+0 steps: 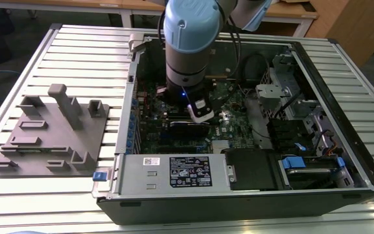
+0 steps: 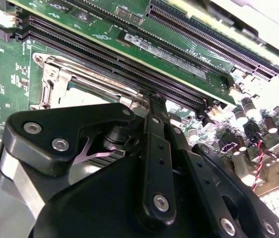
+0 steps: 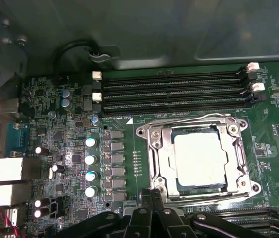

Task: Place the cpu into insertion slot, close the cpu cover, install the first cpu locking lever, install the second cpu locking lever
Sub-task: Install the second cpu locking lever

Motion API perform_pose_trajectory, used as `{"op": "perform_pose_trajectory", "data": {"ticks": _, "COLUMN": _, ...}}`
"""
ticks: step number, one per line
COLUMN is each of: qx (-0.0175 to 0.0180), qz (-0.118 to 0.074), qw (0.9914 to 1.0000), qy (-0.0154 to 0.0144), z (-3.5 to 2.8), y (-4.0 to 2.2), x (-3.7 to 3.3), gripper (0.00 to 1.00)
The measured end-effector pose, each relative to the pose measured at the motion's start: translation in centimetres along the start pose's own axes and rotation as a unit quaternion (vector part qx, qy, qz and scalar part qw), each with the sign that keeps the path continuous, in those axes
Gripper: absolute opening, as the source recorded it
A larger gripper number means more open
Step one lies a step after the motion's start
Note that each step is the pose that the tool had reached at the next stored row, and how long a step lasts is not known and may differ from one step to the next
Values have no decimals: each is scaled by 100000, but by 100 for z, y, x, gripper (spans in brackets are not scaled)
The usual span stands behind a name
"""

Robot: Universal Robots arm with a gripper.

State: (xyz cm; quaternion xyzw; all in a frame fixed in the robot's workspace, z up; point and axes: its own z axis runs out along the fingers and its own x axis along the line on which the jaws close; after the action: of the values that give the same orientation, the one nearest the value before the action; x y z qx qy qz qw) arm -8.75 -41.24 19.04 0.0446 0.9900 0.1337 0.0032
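The cpu [image 3: 198, 158], a pale silver square, lies in the insertion slot [image 3: 155, 136] on the green board. The cpu cover [image 3: 163, 161], a silvery frame with a central window, lies flat over it. A thin wire locking lever [image 3: 184, 120] runs along the socket's side nearest the memory slots. My gripper [image 3: 151, 194] is shut, and its black fingertips meet at the socket's metal edge, at one corner of the frame. In the second wrist view my gripper [image 2: 153, 101] touches that same corner of the insertion slot [image 2: 55, 82]. In the exterior view my gripper [image 1: 198, 118] reaches down into the open computer case.
Long black memory slots [image 3: 174, 91] lie beside the socket, and a row of capacitors [image 3: 90, 158] stands on its other side. The grey labelled power-supply box [image 1: 174, 170] and drive bays [image 1: 297, 165] close in the case. A grey fixture plate [image 1: 50, 136] sits on the slatted table.
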Motion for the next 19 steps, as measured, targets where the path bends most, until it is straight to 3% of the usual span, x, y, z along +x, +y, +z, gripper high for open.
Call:
{"op": "perform_pose_trajectory", "data": {"ticks": 11, "qx": 18, "qz": -3, "qw": 100000, "qy": -9, "z": 1, "y": -1, "x": 5, "gripper": 10}}
{"op": "perform_pose_trajectory", "data": {"ticks": 17, "qx": 825, "qz": -14, "qw": 99997, "qy": -76, "z": 1, "y": 0, "x": 5, "gripper": 10}}
{"op": "perform_pose_trajectory", "data": {"ticks": 19, "qx": 943, "qz": -19, "qw": 99996, "qy": -82, "z": 0, "y": -1, "x": 5, "gripper": 10}}
